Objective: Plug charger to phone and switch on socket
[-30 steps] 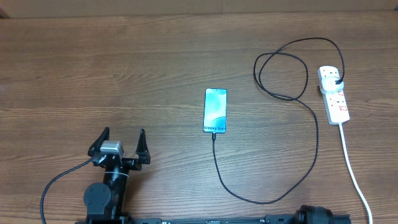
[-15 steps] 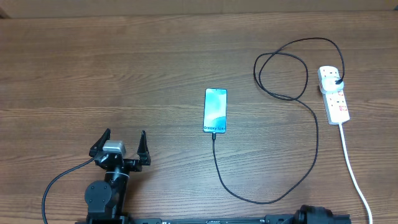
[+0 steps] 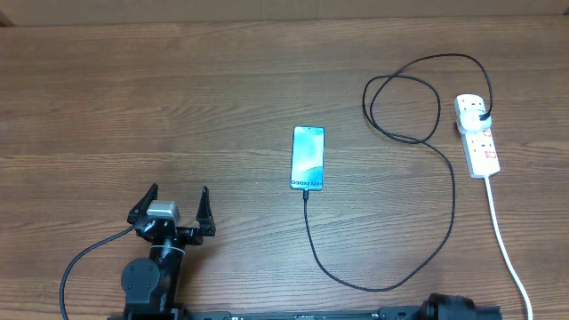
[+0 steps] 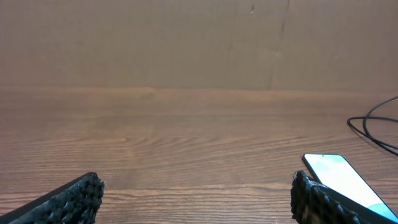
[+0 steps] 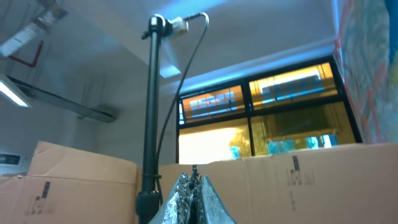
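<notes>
phone point(image 3: 308, 158) is lying on the bench point(image 3: 133, 89), charger point(image 3: 452, 200) tip meeting its near end, plug sitting in the socket point(image 3: 478, 138) at the right. left fingers point(image 3: 203, 209) are standing wide apart, holding nothing; right fingers point(image 5: 202, 202) are pressing shut, pointing upward.

You are in a lab or workshop room: past your right claw point(image 5: 194, 198) rise cardboard boxes point(image 5: 81, 177), a tall pole point(image 5: 151, 112) carrying a cabled device, a ceiling strip light point(image 5: 15, 93) and high windows point(image 5: 261, 118). Beyond your left claw point(image 4: 199, 190), a cardboard wall point(image 4: 186, 43) backs the wood-grain bench point(image 4: 186, 137).
</notes>
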Robot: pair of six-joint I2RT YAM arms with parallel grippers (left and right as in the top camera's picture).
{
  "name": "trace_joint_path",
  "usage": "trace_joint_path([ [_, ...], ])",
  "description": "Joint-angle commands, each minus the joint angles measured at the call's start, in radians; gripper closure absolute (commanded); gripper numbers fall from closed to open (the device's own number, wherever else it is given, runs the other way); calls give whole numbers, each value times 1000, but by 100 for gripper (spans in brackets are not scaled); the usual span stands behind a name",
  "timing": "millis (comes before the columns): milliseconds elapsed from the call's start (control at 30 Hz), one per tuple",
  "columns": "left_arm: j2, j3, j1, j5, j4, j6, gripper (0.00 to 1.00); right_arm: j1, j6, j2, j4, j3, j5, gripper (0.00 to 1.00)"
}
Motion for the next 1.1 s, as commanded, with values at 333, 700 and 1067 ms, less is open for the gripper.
trace_joint_path([
  [333,-9,-6,7,8,-2,23,0,164,-154,-117,-1,0,140,96],
  [700,-9,-6,7,7,-2,23,1,161,-153,-128,-23,13,149,75],
  [1067,-9,-6,7,8,-2,23,0,161,-150,-128,264,-249,139,0],
])
